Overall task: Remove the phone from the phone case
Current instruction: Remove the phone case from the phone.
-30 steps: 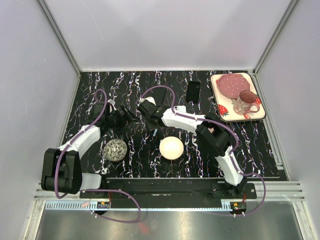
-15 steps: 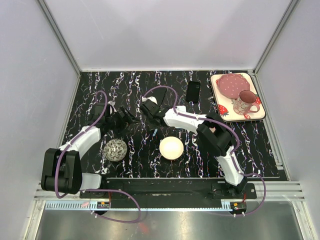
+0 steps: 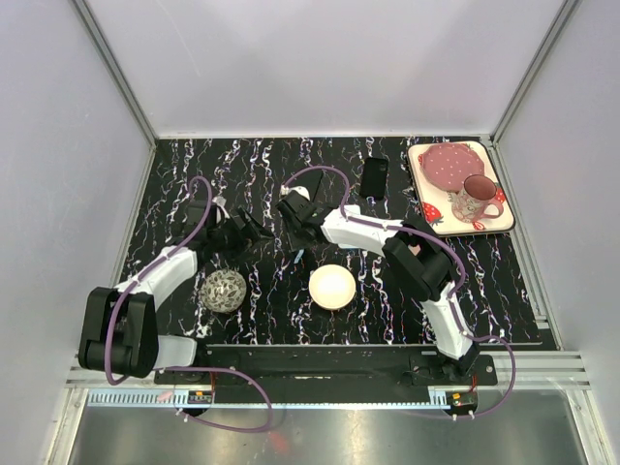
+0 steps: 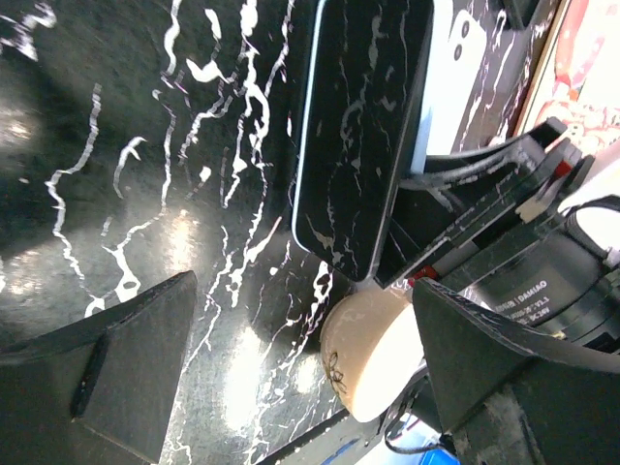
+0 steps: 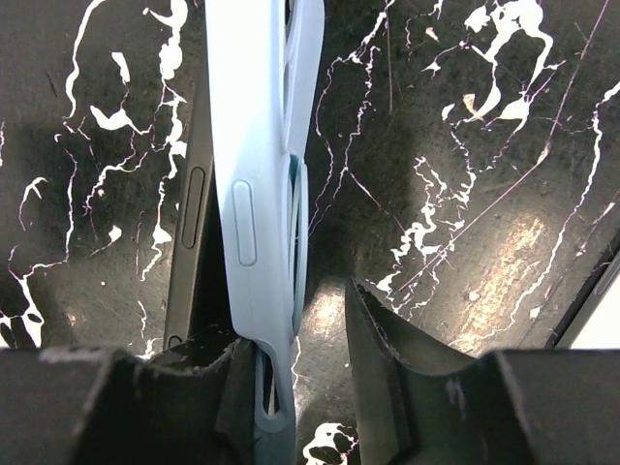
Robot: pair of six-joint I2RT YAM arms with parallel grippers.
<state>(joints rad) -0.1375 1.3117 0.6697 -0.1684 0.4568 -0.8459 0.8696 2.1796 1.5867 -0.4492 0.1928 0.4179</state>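
In the right wrist view the light blue phone case [image 5: 257, 145] shows edge-on, and the dark phone [image 5: 189, 213] is peeled away from it on the left. My right gripper [image 5: 295, 325] is open. Its left finger [image 5: 194, 387] sits against the case and its right finger [image 5: 397, 358] stands apart from it. In the left wrist view the phone's dark screen [image 4: 358, 136] faces me with the case [image 4: 441, 68] behind it. My left gripper [image 4: 300, 363] is open and holds nothing, a short way from the phone. From above, the two grippers [image 3: 254, 230] [image 3: 294, 215] face each other.
A cream bowl [image 3: 332, 287] sits just in front of the right gripper, and a patterned ball [image 3: 224, 290] lies by the left arm. A flat dark rectangle [image 3: 374, 177] lies at the back. A tray [image 3: 496, 225] with a pink plate and mug is at the back right.
The right gripper's jaws have parted, and its right finger has come off the case. The right gripper has shifted slightly right and nearer. The left gripper stays open.
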